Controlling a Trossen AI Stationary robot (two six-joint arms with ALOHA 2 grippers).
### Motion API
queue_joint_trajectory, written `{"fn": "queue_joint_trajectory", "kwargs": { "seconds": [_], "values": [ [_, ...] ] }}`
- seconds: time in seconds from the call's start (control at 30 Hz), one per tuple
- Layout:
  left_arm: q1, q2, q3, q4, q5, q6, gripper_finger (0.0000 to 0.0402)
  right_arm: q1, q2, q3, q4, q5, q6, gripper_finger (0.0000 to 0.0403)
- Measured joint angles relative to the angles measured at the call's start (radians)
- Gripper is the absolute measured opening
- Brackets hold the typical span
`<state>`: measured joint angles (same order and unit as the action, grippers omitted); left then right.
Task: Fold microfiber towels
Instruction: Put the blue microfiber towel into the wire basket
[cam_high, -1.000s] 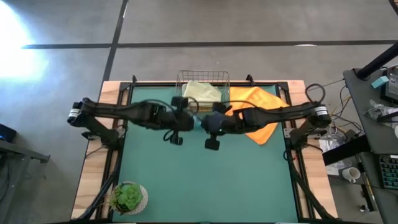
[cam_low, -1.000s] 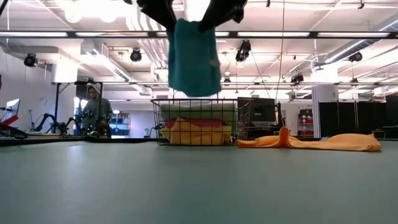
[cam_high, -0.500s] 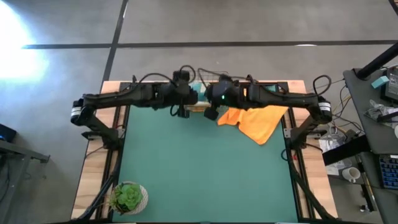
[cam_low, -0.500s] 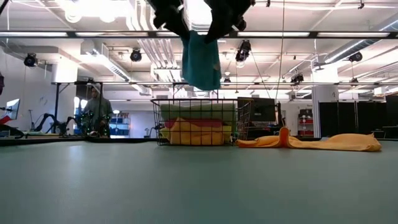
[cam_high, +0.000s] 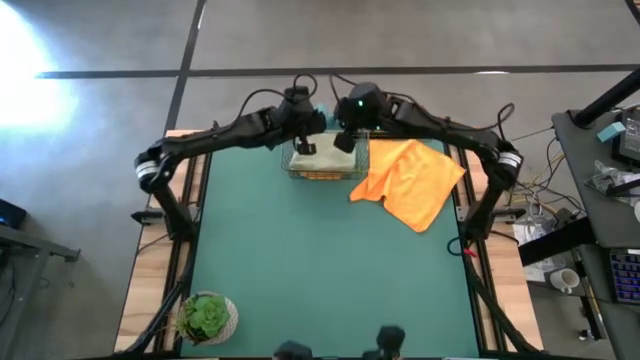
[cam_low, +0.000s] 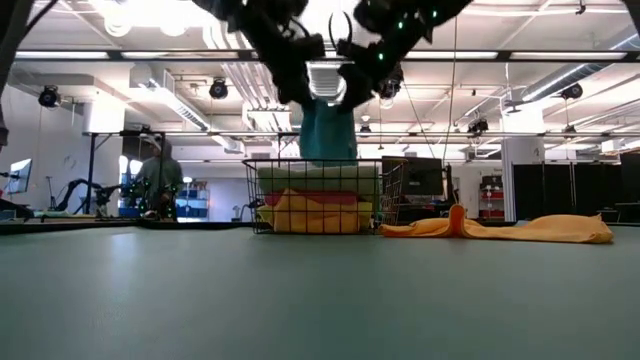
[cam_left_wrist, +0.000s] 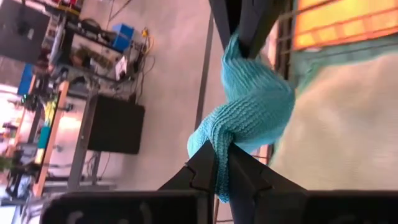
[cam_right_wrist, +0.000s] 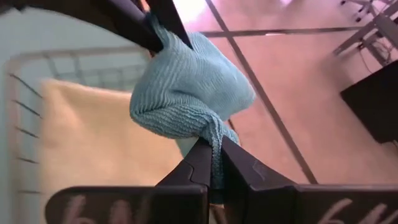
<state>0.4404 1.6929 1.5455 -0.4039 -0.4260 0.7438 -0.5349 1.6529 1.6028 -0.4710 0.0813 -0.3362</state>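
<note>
Both tools, the left tool (cam_high: 306, 146) and right tool (cam_high: 344, 141), are clenching opposite edges of the teal towel (cam_low: 327, 130). They have carried it back from mid-worktop, so it is now hanging above the wire basket (cam_high: 296, 166), ready for stacking. Inside, a pale sage towel (cam_high: 325, 160) is lying on top; an orange towel (cam_high: 408, 184) is lying beside the basket.

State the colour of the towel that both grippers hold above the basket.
Teal towel, plain knit, pinched by left gripper and right gripper; clearest in the right wrist view.
</note>
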Motion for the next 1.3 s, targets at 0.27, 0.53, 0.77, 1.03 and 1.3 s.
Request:
{"fn": "queue_joint_trajectory", "kwargs": {
  "seconds": [0.27,0.53,0.77,1.03,1.3],
  "values": [
    [0.071,0.123,0.001,0.029,0.003,0.001,0.001,-0.112,0.084,0.002,0.039,-0.167,-0.084,0.0009],
    [0.071,0.158,0.001,-0.123,0.011,-0.019,0.001,-0.126,0.125,0.005,-0.023,-0.301,-0.049,0.0008],
    [0.066,0.133,0.009,-0.312,0.162,-0.1,0.001,-0.099,0.138,0.005,-0.147,-0.389,0.018,0.0008],
    [0.04,0.094,0.015,-0.419,0.245,-0.137,0.001,-0.05,0.137,0.005,-0.195,-0.455,0.084,0.0008],
    [0.0,0.088,0.011,-0.497,0.304,-0.166,0.001,-0.021,0.14,-0.001,-0.238,-0.452,0.102,0.0009]
  ]
}}
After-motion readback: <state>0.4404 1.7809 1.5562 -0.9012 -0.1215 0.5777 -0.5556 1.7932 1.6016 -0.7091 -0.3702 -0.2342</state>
